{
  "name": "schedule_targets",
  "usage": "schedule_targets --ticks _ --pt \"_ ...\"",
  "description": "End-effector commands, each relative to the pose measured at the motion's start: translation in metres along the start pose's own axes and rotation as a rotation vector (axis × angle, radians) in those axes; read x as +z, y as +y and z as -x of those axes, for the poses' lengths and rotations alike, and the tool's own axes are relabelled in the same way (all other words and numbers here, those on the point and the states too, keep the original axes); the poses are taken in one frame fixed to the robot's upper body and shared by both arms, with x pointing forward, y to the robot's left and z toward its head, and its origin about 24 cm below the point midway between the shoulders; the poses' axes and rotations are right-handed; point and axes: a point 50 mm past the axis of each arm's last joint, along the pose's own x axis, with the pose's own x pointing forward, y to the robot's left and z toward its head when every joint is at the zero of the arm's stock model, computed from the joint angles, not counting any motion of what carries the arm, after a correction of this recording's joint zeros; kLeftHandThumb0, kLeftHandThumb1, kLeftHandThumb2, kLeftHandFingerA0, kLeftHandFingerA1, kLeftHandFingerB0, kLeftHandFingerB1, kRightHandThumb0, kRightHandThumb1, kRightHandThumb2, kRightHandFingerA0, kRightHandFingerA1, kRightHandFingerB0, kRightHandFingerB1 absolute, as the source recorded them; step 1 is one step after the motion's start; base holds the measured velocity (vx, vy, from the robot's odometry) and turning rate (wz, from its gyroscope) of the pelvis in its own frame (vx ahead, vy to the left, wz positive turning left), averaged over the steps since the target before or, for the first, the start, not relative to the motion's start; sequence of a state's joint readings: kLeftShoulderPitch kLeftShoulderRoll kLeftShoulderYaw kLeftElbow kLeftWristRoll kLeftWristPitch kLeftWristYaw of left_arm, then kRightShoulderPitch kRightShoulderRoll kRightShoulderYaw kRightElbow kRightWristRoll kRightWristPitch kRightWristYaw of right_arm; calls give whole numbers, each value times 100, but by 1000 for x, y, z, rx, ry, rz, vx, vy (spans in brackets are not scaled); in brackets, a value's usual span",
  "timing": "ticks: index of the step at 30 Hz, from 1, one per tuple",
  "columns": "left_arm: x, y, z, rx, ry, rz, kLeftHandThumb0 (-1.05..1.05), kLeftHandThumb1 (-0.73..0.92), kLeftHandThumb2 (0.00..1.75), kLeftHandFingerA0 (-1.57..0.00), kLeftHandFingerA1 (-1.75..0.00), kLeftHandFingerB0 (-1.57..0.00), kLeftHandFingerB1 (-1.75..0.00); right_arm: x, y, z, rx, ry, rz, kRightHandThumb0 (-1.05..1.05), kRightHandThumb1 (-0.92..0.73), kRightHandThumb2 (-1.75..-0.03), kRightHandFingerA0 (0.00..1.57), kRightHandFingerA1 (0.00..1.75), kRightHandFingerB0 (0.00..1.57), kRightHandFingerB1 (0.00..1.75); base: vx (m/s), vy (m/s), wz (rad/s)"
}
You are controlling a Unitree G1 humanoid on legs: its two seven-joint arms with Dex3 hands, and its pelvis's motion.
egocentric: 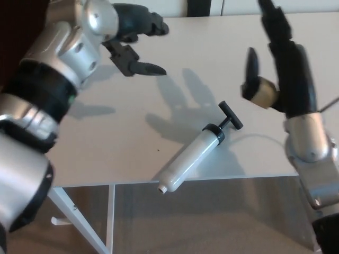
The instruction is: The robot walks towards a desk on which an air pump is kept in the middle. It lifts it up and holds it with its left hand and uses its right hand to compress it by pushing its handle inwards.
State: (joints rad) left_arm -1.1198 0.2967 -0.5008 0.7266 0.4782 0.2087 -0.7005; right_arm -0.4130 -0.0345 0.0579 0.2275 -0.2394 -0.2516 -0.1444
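Observation:
The air pump point(193, 157), a white cylinder with a black T-handle point(230, 115), lies slantwise on the white desk point(212, 58), its nozzle end poking over the front edge. My left hand point(135, 39) hovers open above the desk, up and to the left of the pump, holding nothing. My right hand point(275, 63) is raised to the right of the handle, fingers spread and pointing up, clear of the pump.
The desk's front edge point(132, 182) runs across the lower picture, with a white leg frame point(79, 217) and brown floor below. A thin cable point(249, 138) hangs above the desk from my right forearm.

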Motion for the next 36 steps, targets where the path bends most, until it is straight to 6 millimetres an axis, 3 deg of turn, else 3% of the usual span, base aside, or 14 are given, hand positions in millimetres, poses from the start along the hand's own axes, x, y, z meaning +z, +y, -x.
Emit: schedule_targets --ticks 1,3,4,9,11,12,17,18,25,29,30,34,35,36 --pt "-40 -4 81 319 -251 46 -88 55 90 0 -3 -2 -8 42 -68 45 -30 -198 -28 -94 -84 -119 0 7 0 7 0 0 0" --pt "-42 -21 129 377 -396 105 -77 49 84 -1 -10 -5 -14 65 -91 68 -32 -277 17 -96 -81 -118 0 7 0 6 0 0 0" --pt "-42 -21 129 377 -396 105 -77 49 84 -1 -10 -5 -14 65 -91 68 -32 -277 17 -96 -81 -118 0 7 0 6 0 0 0" --pt "-45 -52 194 445 -533 179 -68 44 81 -2 -23 -9 -23 92 -110 110 -33 -348 69 -96 -83 -120 0 7 0 4 0 0 0" --pt "-45 -58 205 456 -552 191 -68 44 81 -2 -23 -9 -23 95 -111 117 -36 -357 67 -96 -83 -120 0 7 0 4 0 0 0" --pt "-46 -67 221 456 -573 211 -64 53 56 -2 -26 -11 -25 101 -112 129 -42 -351 62 -99 -75 -118 6 7 6 8 0 0 0" --pt "-51 -91 254 382 -644 305 -55 50 55 -3 -23 -12 -25 113 -112 154 -30 -400 27 -100 -80 -116 8 11 7 6 0 0 0" --pt "-56 -108 265 343 -680 362 -60 39 70 -7 -26 -13 -35 117 -109 168 -27 -408 5 -94 -72 -111 9 16 9 17 0 0 0" --pt "-99 -172 328 47 -722 759 -50 35 67 -5 -21 -13 -35 122 -95 225 14 -299 -90 -87 -65 -108 2 24 3 18 0 0 0" --pt "-121 -189 344 -118 -758 977 -56 39 66 -10 -37 -19 -36 110 -89 247 35 -153 -115 -91 -71 -109 10 24 9 17 0 0 0" --pt "-128 -192 345 -158 -758 1011 -28 26 86 -10 -52 -9 -49 102 -87 254 48 -121 -105 -89 -75 -110 7 16 9 17 0 0 0" --pt "-133 -194 344 -200 -752 1036 -28 26 86 -10 -52 -9 -49 92 -84 262 66 -96 -92 -89 -75 -110 7 16 9 17 0 0 0" --pt "-136 -195 342 -217 -741 1023 -63 50 56 -23 -32 -27 -30 86 -83 266 78 -65 -84 -93 -81 -112 8 11 8 12 0 0 0" --pt "-138 -195 341 -230 -732 1014 -63 50 56 -23 -32 -27 -30 82 -81 270 88 -42 -78 -93 -81 -112 8 11 8 12 0 0 0"
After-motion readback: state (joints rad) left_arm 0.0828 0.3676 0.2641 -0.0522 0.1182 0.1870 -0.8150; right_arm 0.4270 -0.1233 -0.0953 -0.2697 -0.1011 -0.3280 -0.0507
